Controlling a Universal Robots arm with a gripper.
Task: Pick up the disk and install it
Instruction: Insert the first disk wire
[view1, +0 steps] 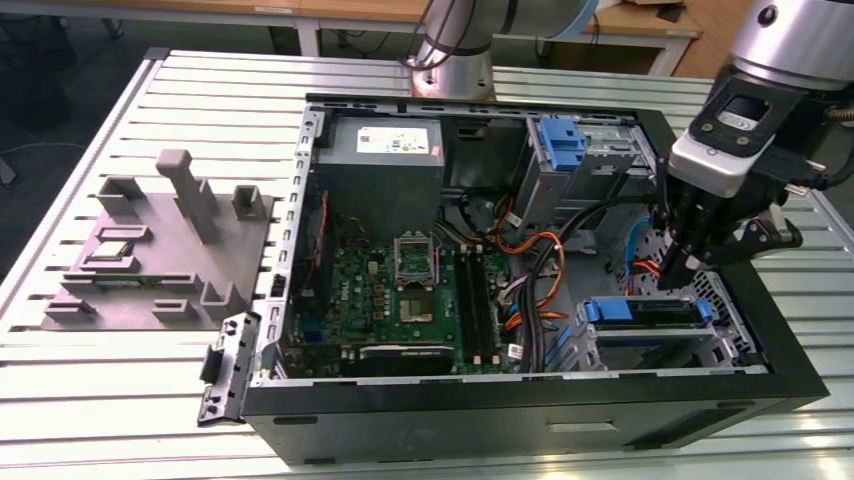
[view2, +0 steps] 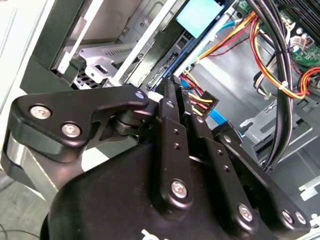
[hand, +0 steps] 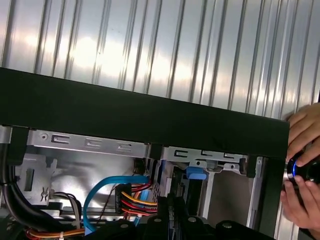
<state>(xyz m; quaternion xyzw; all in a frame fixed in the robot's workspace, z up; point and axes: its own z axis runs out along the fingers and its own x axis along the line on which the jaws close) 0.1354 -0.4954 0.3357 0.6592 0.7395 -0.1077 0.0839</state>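
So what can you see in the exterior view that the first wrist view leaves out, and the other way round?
Exterior view alone: the green motherboard, the grey fixture block on the slatted table, the disk in its blue bracket in the bay at the view's right, and the gripper hanging above it. First wrist view alone: a person's hand at the case edge, around a dark object lit blue. Both: the black computer case, the orange and red cables, and the table's slats.

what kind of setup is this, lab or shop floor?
Probably a robotics lab bench: an open computer case lies on a slotted aluminium table under the arm's gripper, with a grey fixture block beside it.
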